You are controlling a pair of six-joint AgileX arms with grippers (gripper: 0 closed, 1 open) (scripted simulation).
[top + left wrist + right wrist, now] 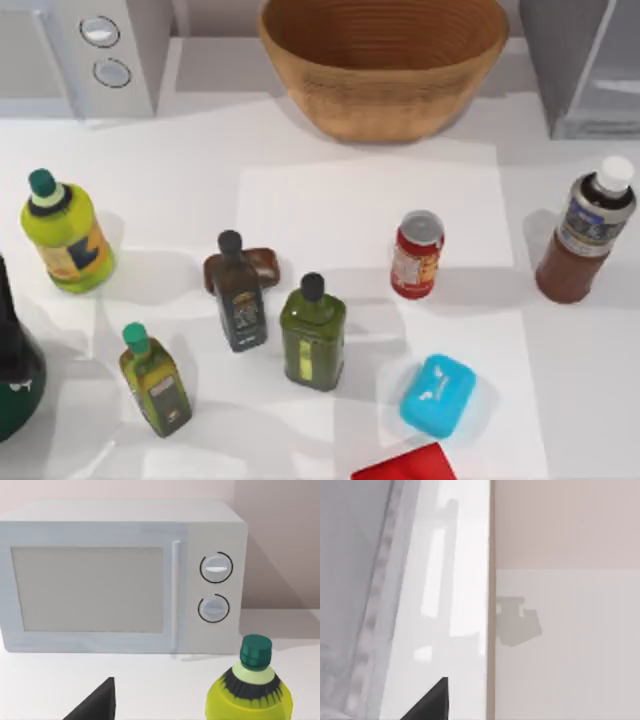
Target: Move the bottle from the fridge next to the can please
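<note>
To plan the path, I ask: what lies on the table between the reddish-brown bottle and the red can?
Nothing: in the top view, bare white table separates the reddish-brown bottle from the red can.

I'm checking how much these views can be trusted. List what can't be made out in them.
- Left gripper: a dark finger tip at the left wrist view's lower edge, open or shut unreadable.
- Right gripper: the same, at the right wrist view's lower edge.
- Fridge: cropped by the top view's upper right corner, inside hidden.
- Bottle label: too small to read.
- Red object: cut by the top view's lower edge, unidentifiable.
</note>
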